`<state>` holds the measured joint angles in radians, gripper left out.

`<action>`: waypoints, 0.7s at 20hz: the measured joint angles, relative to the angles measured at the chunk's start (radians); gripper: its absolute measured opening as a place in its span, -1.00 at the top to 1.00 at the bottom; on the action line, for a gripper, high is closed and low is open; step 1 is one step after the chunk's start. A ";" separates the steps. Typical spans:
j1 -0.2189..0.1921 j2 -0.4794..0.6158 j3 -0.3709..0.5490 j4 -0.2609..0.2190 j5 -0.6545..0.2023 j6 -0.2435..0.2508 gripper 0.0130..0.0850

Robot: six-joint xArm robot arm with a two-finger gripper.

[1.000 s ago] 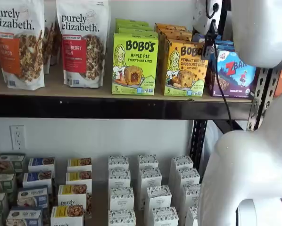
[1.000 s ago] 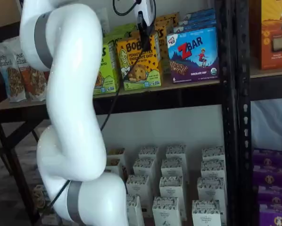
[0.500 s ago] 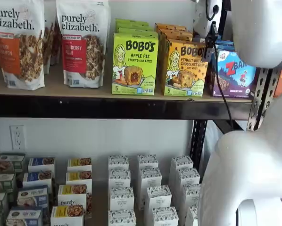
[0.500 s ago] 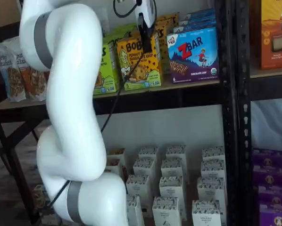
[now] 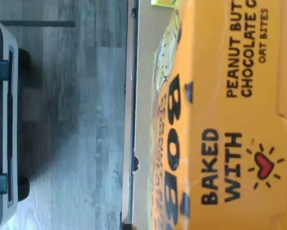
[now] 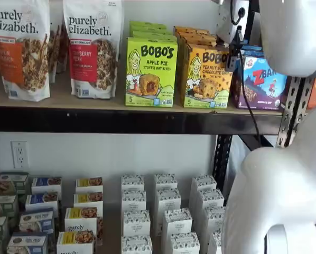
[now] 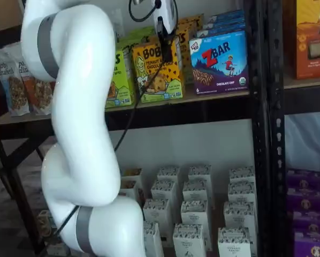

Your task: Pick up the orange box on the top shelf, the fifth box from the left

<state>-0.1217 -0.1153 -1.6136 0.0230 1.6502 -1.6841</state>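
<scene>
The white arm (image 7: 74,134) fills the near ground in both shelf views, its smooth rounded shells and grey joint bands hiding much of what stands behind it, including part of the lime-green Bobo's box (image 6: 150,71) in one view. Past the arm, the gripper (image 7: 165,40) hangs at the upper front corner of the orange box (image 7: 157,72), a black cable (image 7: 130,115) trailing down beside it. Only a dark sliver of finger shows against the carton, side-on, so I cannot tell how wide the pincer stands or whether it has any hold on the box. The orange box itself stands upright on the top shelf (image 6: 94,100), at the front of its own row, between the lime-green Bobo's box and the purple-blue ZBar box (image 7: 220,63); its far corner is covered by the gripper in a shelf view (image 6: 207,76). It is matte printed card with a cartoon girl and a cookie picture. In the wrist view the same carton (image 5: 220,120) fills most of the picture, cut off at the edges, with "BAKED WITH" and a red heart legible; beside it runs the tan board's edge, and beyond that grey wood-grain floor (image 5: 71,120). Behind the orange box, further cartons of the same kind recede, hard to count.
</scene>
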 joint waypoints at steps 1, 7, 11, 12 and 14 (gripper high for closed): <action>0.000 -0.001 0.002 -0.001 -0.003 0.000 -0.44; 0.000 -0.001 0.001 0.001 0.000 0.000 -0.22; 0.004 0.001 -0.003 -0.007 0.003 0.002 -0.22; 0.004 0.001 -0.003 -0.007 0.003 0.003 -0.22; 0.006 0.003 -0.006 -0.007 0.006 0.004 -0.22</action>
<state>-0.1162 -0.1124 -1.6195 0.0156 1.6564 -1.6799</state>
